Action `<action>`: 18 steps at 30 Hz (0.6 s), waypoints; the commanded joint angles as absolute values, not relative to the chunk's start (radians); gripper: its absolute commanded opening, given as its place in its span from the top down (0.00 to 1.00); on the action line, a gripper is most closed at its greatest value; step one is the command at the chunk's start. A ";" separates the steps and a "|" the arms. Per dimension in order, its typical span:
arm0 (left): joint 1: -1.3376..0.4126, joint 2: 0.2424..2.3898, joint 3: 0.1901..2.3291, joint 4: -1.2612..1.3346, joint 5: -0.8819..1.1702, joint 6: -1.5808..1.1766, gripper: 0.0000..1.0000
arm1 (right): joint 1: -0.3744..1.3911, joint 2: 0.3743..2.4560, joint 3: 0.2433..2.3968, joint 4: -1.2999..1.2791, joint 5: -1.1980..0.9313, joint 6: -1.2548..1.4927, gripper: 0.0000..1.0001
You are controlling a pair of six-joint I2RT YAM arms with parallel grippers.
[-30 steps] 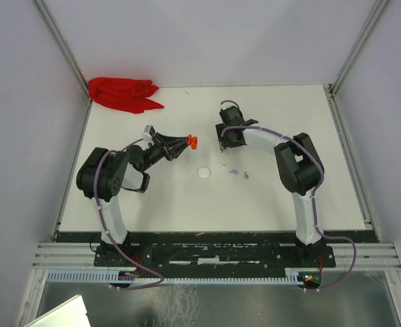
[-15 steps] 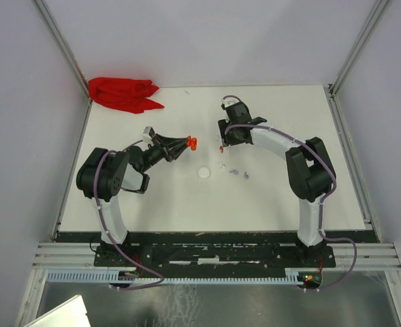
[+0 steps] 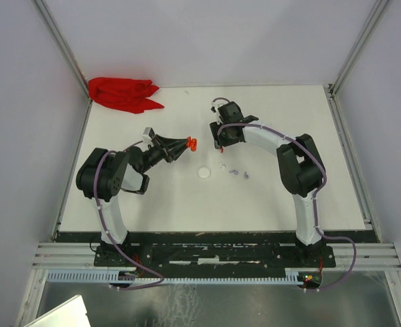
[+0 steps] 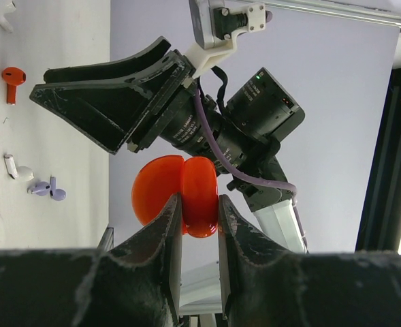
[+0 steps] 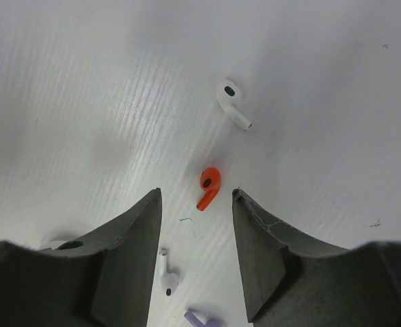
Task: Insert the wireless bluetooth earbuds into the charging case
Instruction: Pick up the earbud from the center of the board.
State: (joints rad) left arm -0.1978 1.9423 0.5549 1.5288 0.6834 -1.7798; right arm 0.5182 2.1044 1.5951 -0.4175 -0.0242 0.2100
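Right gripper (image 5: pixel 195 196): jaws wide, pointing down at the table (image 5: pixel 64 88), holding nothing. The red earbud (image 5: pixel 208 185) lies flat in the gap between the fingertips, closer to the right-hand one, and touches neither.

Change: against half a second ago, the top view shows the right wrist shifted a little to its own left. Judged as fine lining-up over the red earbud; grasp not yet made.

Left gripper (image 4: pixel 199 206): clamped narrow on the red charging case (image 4: pixel 186 194), held off the table and facing the right arm. No movement visible over the last second. Two red lobes show, probably the lid hinged open; not certain.

Around: one white earbud (image 5: pixel 231 102) just beyond the red one, another white earbud (image 5: pixel 166 274) nearer the wrist, purple earbuds (image 3: pixel 239 173) and a round disc (image 3: pixel 204 173) beside them. Red cloth (image 3: pixel 122 93) in the far left corner.

Status: no earbud in the case yet
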 commanded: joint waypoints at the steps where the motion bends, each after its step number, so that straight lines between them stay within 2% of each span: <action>1: -0.194 1.897 0.554 1.729 0.691 -1.743 0.97 | 0.522 2.129 1.659 -0.429 -0.032 0.190 0.47; 18: -0.193 1.899 0.553 1.730 0.692 -1.743 0.97 | 0.524 2.197 1.703 -0.453 -0.016 0.171 0.54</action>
